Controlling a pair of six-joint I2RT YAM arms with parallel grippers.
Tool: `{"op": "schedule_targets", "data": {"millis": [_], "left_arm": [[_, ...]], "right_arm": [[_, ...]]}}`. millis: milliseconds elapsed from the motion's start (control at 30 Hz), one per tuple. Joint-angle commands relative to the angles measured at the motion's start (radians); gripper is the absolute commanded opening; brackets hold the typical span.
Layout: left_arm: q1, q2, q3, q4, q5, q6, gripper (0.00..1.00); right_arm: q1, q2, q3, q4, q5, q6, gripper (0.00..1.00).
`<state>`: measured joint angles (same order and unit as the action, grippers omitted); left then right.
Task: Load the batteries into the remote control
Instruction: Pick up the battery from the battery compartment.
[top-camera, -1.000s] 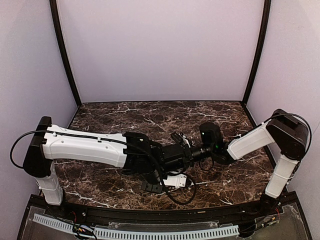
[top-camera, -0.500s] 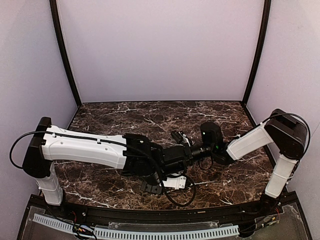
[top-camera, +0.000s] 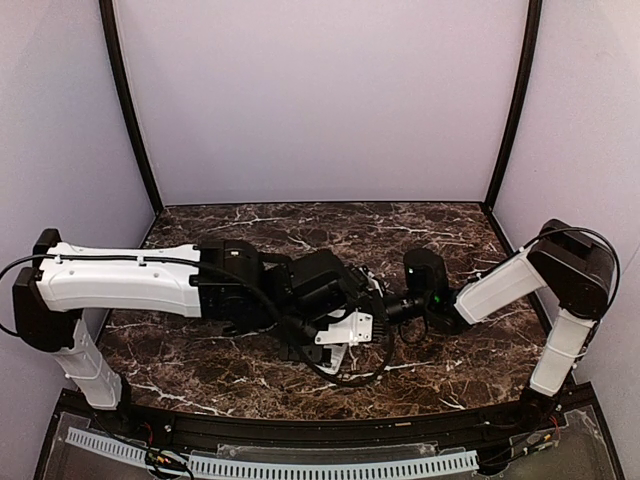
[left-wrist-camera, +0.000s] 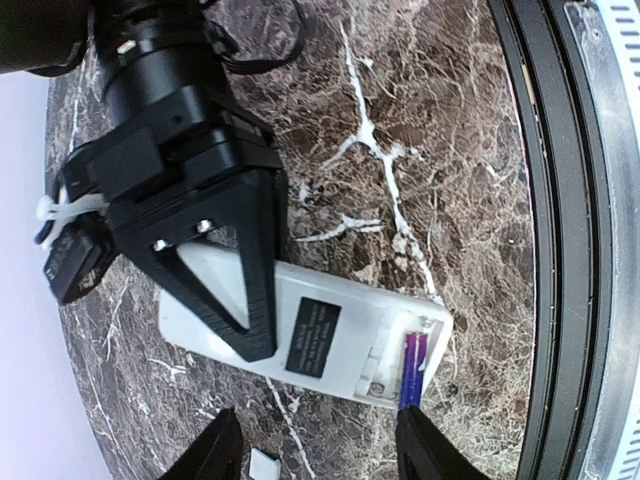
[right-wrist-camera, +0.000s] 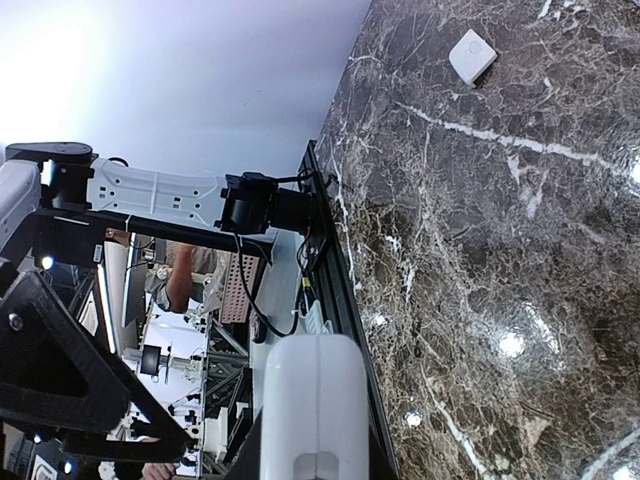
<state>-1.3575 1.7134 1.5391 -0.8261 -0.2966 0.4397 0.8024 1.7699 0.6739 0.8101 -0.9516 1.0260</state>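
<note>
In the left wrist view my right gripper (left-wrist-camera: 225, 290) is shut on the white remote control (left-wrist-camera: 330, 335), held back side up just above the marble. Its battery bay at the near end is uncovered, and the dark blue-purple battery (left-wrist-camera: 411, 365) lies in the outer slot. The other slot looks bare. My left gripper (left-wrist-camera: 320, 455) is open and empty just in front of that end, one fingertip (left-wrist-camera: 420, 440) close to the battery's end. The remote also shows in the right wrist view (right-wrist-camera: 315, 400). The orange battery is out of view. In the top view the arms hide most of the remote.
A small white square piece (right-wrist-camera: 472, 55) lies on the marble table (top-camera: 450, 370), and it also shows between my left fingers (left-wrist-camera: 262, 466). The black front rail (left-wrist-camera: 560, 250) runs along the table's near edge. Both arms meet at mid-table (top-camera: 385, 305).
My left arm has changed its pose, its gripper still close to the right gripper, and its wrist has turned. The right gripper has barely moved.
</note>
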Motion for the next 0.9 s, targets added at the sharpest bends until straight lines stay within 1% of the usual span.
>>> {"op": "schedule_targets", "data": {"millis": [0, 100, 133, 233, 367, 400, 433, 467, 567, 667, 733, 867], "left_arm": [[0.022, -0.106, -0.056, 0.063, -0.013, -0.077, 0.52], [0.064, -0.183, -0.1, 0.112, -0.012, -0.148, 0.52], [0.075, -0.199, -0.124, 0.134, -0.014, -0.192, 0.52], [0.135, -0.275, -0.169, 0.177, 0.007, -0.31, 0.51], [0.163, -0.351, -0.255, 0.278, 0.063, -0.415, 0.51], [0.164, -0.357, -0.275, 0.29, 0.061, -0.447, 0.48], [0.164, -0.363, -0.29, 0.305, 0.052, -0.504, 0.46], [0.165, -0.365, -0.298, 0.315, 0.056, -0.523, 0.43], [0.164, -0.365, -0.329, 0.37, 0.118, -0.58, 0.4], [0.164, -0.331, -0.332, 0.401, 0.174, -0.637, 0.3], [0.164, -0.303, -0.323, 0.408, 0.196, -0.662, 0.26], [0.163, -0.268, -0.314, 0.407, 0.199, -0.706, 0.24]], "right_arm": [[-0.007, 0.0, -0.037, 0.166, -0.005, 0.047, 0.0], [-0.015, -0.014, -0.071, 0.284, 0.011, 0.085, 0.0], [-0.016, -0.02, -0.082, 0.315, 0.019, 0.095, 0.0], [-0.023, -0.05, -0.099, 0.346, 0.044, 0.092, 0.0], [-0.038, -0.093, -0.124, 0.348, 0.083, 0.077, 0.0], [-0.042, -0.099, -0.128, 0.352, 0.087, 0.08, 0.0], [-0.046, -0.104, -0.129, 0.351, 0.092, 0.081, 0.0], [-0.046, -0.109, -0.132, 0.351, 0.098, 0.082, 0.0], [-0.048, -0.126, -0.135, 0.337, 0.12, 0.082, 0.0], [-0.05, -0.154, -0.132, 0.297, 0.143, 0.073, 0.0], [-0.051, -0.171, -0.129, 0.259, 0.159, 0.062, 0.0], [-0.053, -0.187, -0.128, 0.226, 0.172, 0.059, 0.0]]}}
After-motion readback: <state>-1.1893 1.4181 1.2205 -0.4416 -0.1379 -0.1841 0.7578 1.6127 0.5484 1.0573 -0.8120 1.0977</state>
